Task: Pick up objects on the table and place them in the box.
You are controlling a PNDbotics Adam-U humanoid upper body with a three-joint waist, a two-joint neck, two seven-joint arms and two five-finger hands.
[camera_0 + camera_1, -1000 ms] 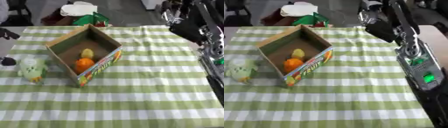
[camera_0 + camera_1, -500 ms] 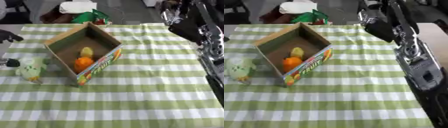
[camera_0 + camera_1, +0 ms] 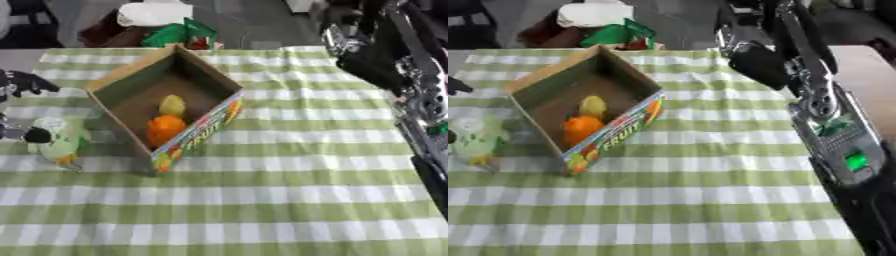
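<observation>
An open cardboard fruit box lies askew on the green checked tablecloth. It holds an orange fruit and a yellow fruit. A pale green and white soft toy stands just left of the box. My left hand enters at the left edge, spread open; its dark thumb tip touches the toy's left side, while the fingers stay above it and apart. My right arm rises along the right side, and its hand hangs blurred above the table's far right.
Beyond the table's far edge sit a white bundle and a green and red object. The checked cloth stretches bare in front of and to the right of the box.
My left hand has crept a little to the right, bringing its thumb against the toy. The box, fruits and right arm stay about where they were.
</observation>
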